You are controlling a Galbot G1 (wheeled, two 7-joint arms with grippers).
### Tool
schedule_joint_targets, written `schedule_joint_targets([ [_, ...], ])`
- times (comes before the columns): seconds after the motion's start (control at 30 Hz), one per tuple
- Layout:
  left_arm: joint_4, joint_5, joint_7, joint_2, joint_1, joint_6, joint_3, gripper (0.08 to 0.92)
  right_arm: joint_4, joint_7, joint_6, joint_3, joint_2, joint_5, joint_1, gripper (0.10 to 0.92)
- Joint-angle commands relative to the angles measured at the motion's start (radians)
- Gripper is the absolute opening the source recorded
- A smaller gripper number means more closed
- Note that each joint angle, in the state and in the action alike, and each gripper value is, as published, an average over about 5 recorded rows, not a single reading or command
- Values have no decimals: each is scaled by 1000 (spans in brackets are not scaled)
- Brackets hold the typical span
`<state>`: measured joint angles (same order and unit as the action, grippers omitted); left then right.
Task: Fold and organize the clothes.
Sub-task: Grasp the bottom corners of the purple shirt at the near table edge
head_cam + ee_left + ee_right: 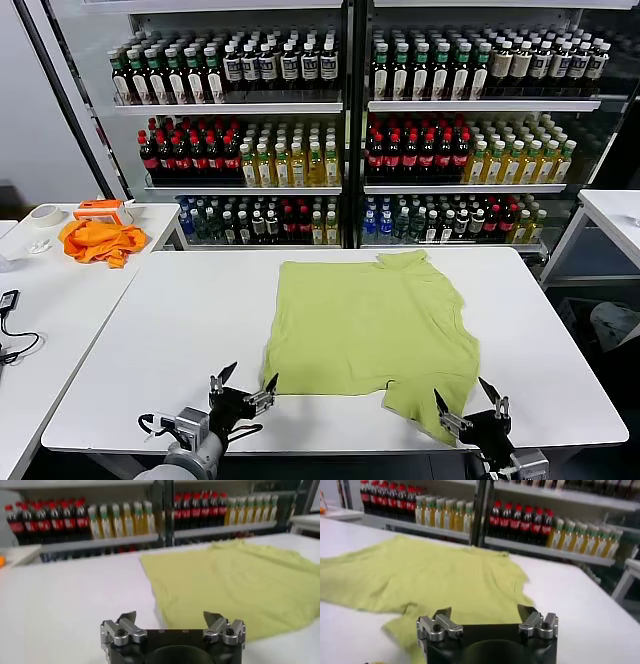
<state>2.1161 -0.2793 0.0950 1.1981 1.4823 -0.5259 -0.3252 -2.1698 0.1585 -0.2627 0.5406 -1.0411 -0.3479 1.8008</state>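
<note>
Two grippers are seen at the near edge of the white table (150, 330), and both are spread wide with nothing held between the fingers. The left gripper (243, 384) is poised just off the near left corner of the one T-shirt (370, 325) in view, its fingertips close to the hem but not touching it; in the left wrist view the same gripper (172, 621) is seen released, with bare table ahead and the cloth (235, 580) lying to one side. The right gripper (472, 402) is placed at the near right corner of the T-shirt, over the sleeve that reaches toward the table edge; in the right wrist view it (486, 615) is likewise open above the fabric (420, 575). The T-shirt, light yellow-green, is laid flat around the middle of the table, its neck turned to the right and neither side folded inward yet. Beyond the T-shirt, two glass-fronted coolers (345, 120) stocked with rows of bottles are seen. Far left of the T-shirt, on a separate side table (60, 290), one bright orange cloth (98, 240), one roll of tape (45, 214) and a black cable (10, 320) are found.
</note>
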Motion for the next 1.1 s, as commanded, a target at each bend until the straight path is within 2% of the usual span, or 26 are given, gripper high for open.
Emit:
schedule_joint_targets([
  [0.03,-68,-60,55,19,-40,-25,20,822,12,3,-6,4,-2,-15,41,823],
  [0.23,-103,-45,71,26,-70,-24,27,823,34,7,-1,-24,-10,-40,14,823],
  [0.57,-89,-35,82,32,-66,-49,24,823,41,17,-13,-65,-15,-68,-26,808],
  [0.7,-91,-31,76,36,-60,-47,34,822,52,13,-25,-78,-17,-92,-45,716],
  [0.8,-96,-26,69,41,-58,-44,47,785,59,13,-35,-86,-17,-116,-57,630],
  [1.1,-120,-7,61,53,-63,-32,78,507,63,13,-44,-91,-13,-141,-69,370],
])
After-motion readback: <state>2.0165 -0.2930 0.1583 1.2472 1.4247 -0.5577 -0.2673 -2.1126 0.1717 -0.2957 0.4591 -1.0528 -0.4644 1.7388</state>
